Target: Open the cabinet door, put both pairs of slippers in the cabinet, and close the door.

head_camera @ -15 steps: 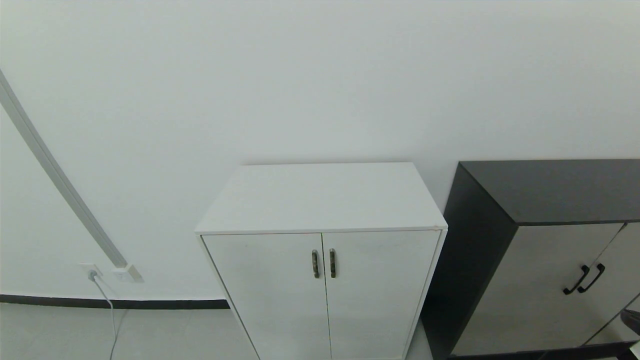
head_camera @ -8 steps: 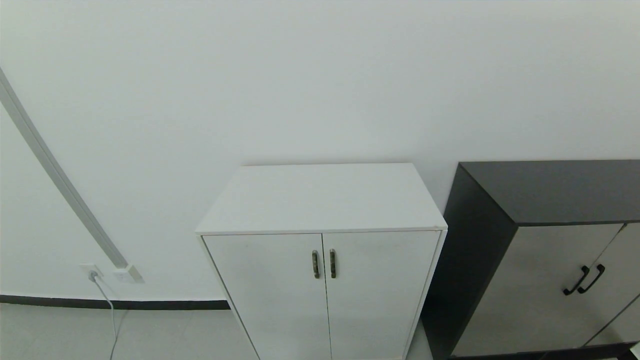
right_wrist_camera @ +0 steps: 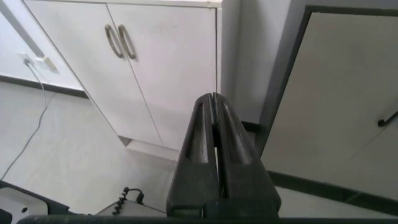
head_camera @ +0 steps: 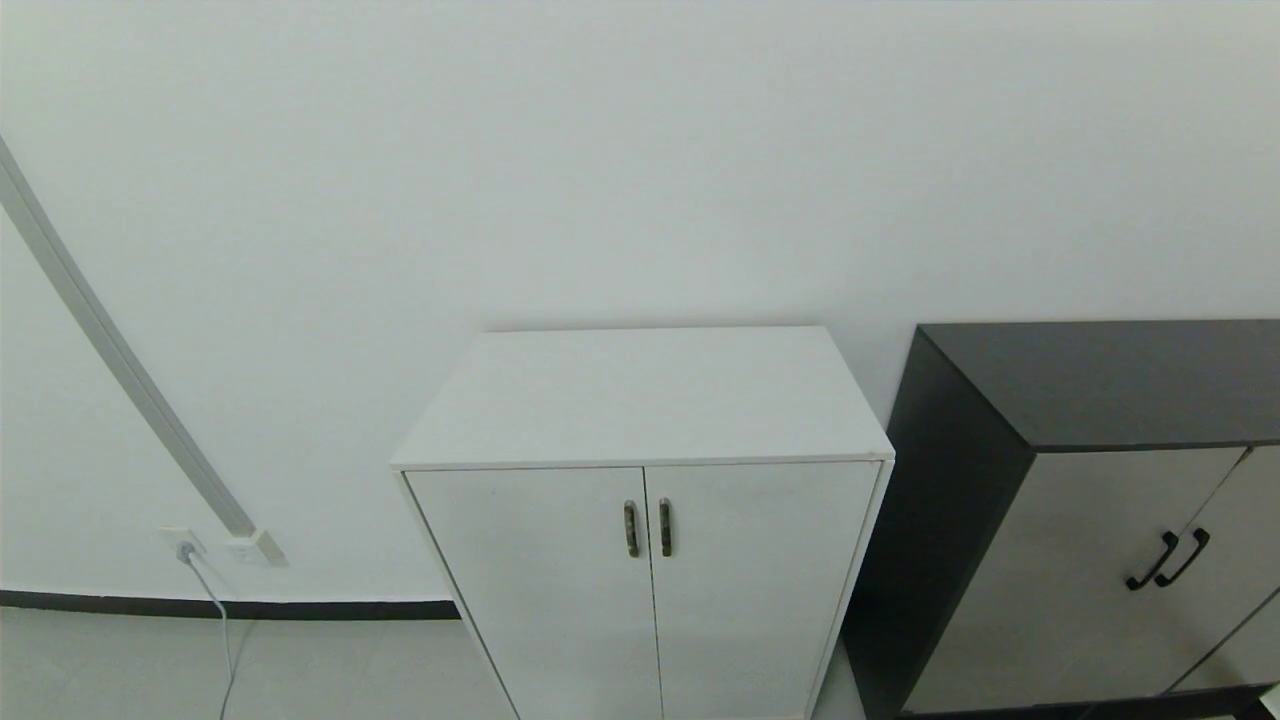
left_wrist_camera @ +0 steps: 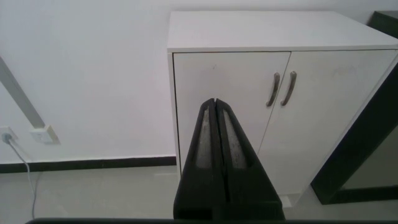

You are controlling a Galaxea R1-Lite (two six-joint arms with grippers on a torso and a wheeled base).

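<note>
White cabinet (head_camera: pixel 640 440) doors shut (black cabinet (head_camera: pixel 1080 400) beside).

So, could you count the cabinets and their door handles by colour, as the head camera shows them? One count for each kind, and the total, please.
white two-door cabinet: 1
black cabinet with pale grey doors: 1
dull metal handles on the white doors: 2
black curved handles on the grey doors: 2
Total: 6
</note>
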